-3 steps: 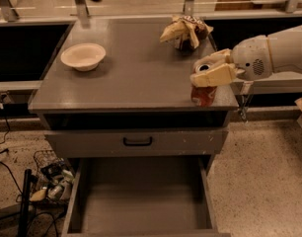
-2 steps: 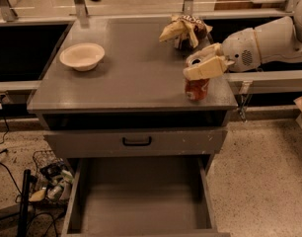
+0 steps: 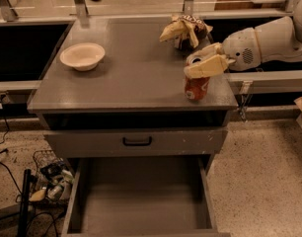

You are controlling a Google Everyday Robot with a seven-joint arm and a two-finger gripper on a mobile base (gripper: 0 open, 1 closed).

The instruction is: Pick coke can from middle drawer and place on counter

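The red coke can (image 3: 196, 88) stands upright on the grey counter (image 3: 131, 73), near its front right corner. My gripper (image 3: 206, 65) reaches in from the right, and its cream fingers (image 3: 208, 67) close over the can's top, which they hide. The middle drawer (image 3: 141, 196) is pulled out below, and its grey floor is bare.
A cream bowl (image 3: 82, 56) sits at the counter's left. A brown-and-yellow snack bag (image 3: 185, 30) lies at the back right, just behind the gripper. A closed drawer front with a black handle (image 3: 136, 141) is above the open drawer. A wire basket of clutter (image 3: 50, 177) stands on the floor at left.
The gripper has carried the can left and inward from the counter's right front edge. The can now rests on the counter top.
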